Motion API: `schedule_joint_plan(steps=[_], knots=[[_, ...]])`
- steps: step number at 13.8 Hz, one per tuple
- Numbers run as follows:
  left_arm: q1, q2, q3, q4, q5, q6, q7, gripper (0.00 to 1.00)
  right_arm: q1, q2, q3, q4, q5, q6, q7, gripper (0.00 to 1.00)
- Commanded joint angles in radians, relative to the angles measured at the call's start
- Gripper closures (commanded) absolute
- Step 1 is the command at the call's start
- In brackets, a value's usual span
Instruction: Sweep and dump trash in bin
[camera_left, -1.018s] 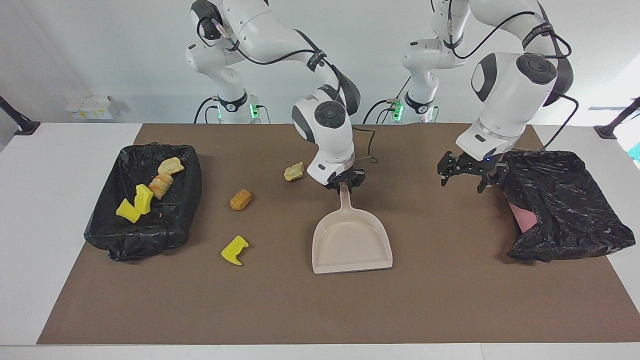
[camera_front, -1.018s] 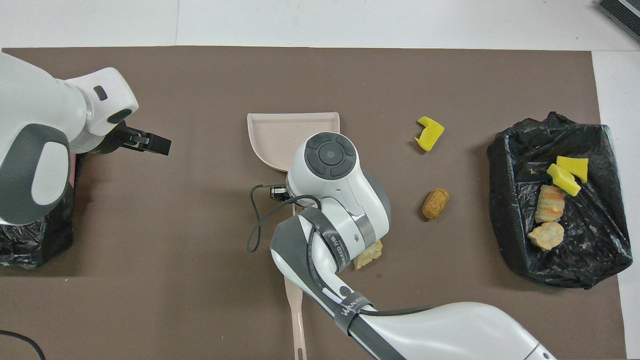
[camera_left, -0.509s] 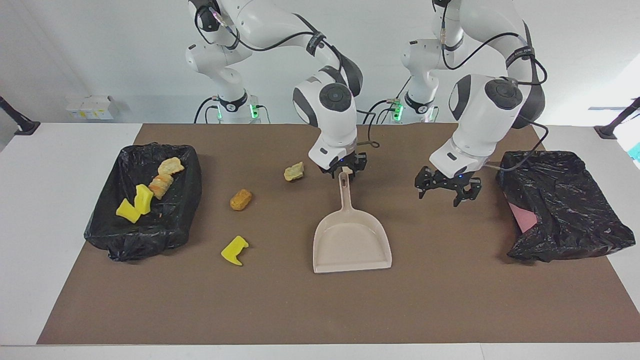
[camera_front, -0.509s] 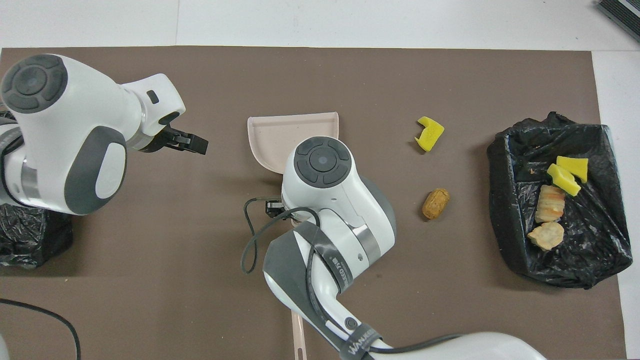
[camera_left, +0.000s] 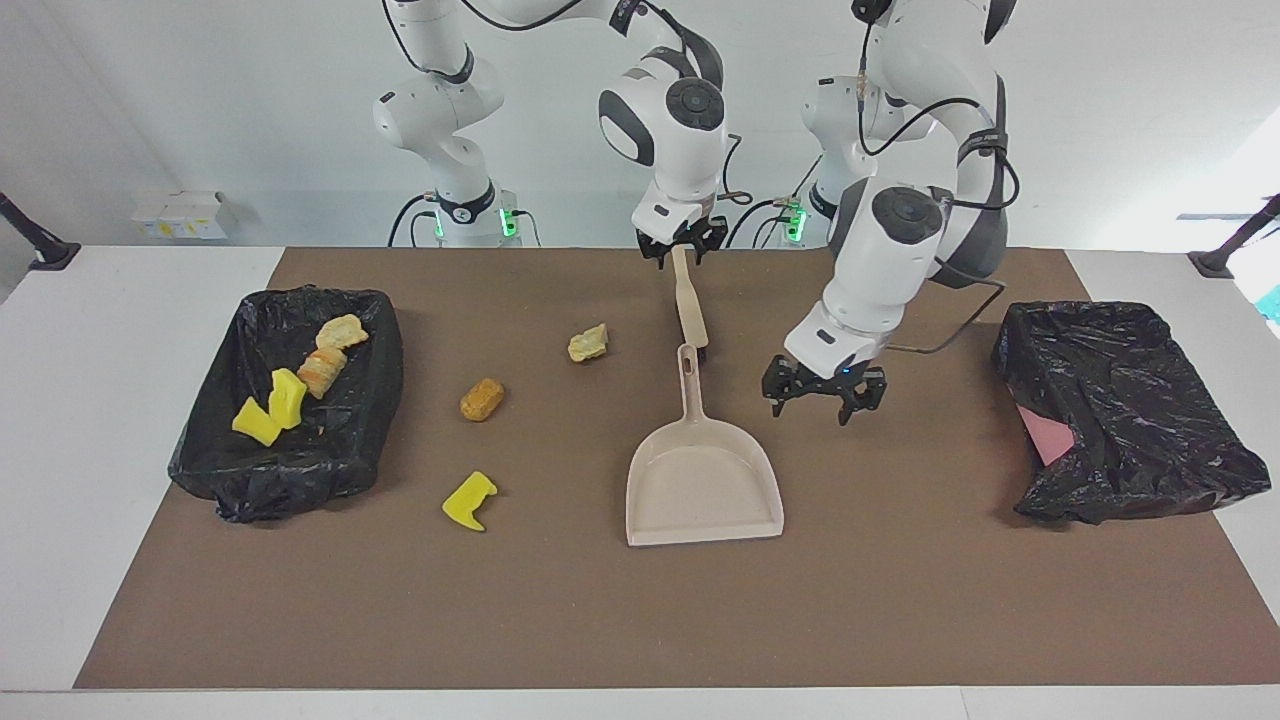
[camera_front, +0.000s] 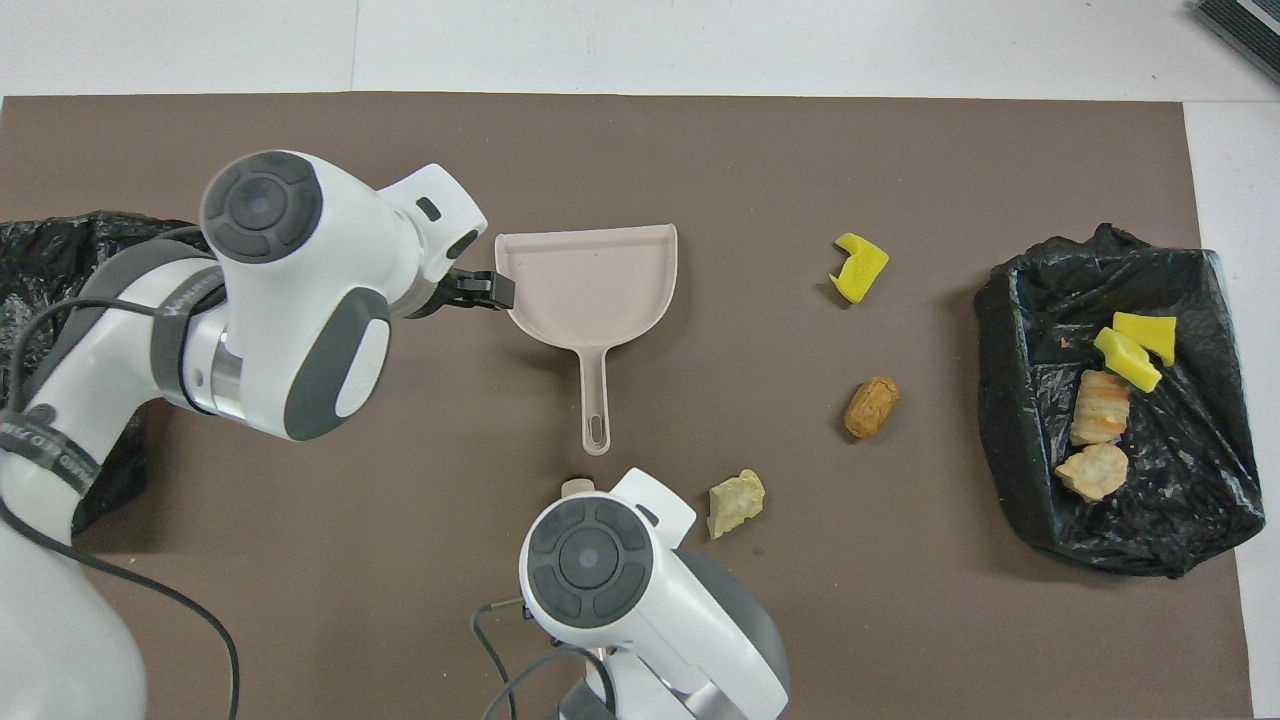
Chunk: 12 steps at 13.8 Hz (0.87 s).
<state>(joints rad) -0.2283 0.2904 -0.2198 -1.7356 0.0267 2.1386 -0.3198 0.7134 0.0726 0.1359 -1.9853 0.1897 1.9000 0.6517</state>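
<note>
Right gripper hangs open above the brush, over the mat's robot end. Left gripper, fingers spread and empty, hangs just beside the dustpan. Three trash scraps lie loose toward the right arm's end from the fingers; four sit in the bin.

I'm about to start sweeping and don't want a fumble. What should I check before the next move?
1. Dustpan flat on the mat, empty: ok.
2. Left claw open, up beside the dustpan, not gripping it: not ok.
3. Right claw open above the beige stick, not holding it: not ok.
4. Three loose scraps on the mat, none in the dustpan: not ok.
5. Bin at the right arm's end open, four scraps inside: ok.
</note>
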Motion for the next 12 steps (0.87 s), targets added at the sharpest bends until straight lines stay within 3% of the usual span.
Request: schedule_joint_plan(steps=[1, 6, 10, 12], knots=[[-0.066, 0.012, 0.014, -0.016, 0.027, 0.037, -0.113, 0.0, 0.044, -0.118, -0.002, -0.188, 0.053, 0.102, 0.009, 0.41], [-0.167, 0.074, 0.013, -0.03, 0.025, 0.13, -0.399, 0.0, 0.113, -0.074, -0.001, -0.271, 0.085, 0.238, 0.013, 0.46], [-0.242, 0.093, 0.014, -0.059, 0.059, 0.113, -0.406, 0.0, 0.127, -0.042, -0.002, -0.271, 0.085, 0.268, 0.013, 0.48], [-0.249, 0.089, 0.011, -0.058, 0.059, 0.067, -0.407, 0.21, 0.129, -0.042, -0.001, -0.271, 0.085, 0.269, 0.011, 0.52]])
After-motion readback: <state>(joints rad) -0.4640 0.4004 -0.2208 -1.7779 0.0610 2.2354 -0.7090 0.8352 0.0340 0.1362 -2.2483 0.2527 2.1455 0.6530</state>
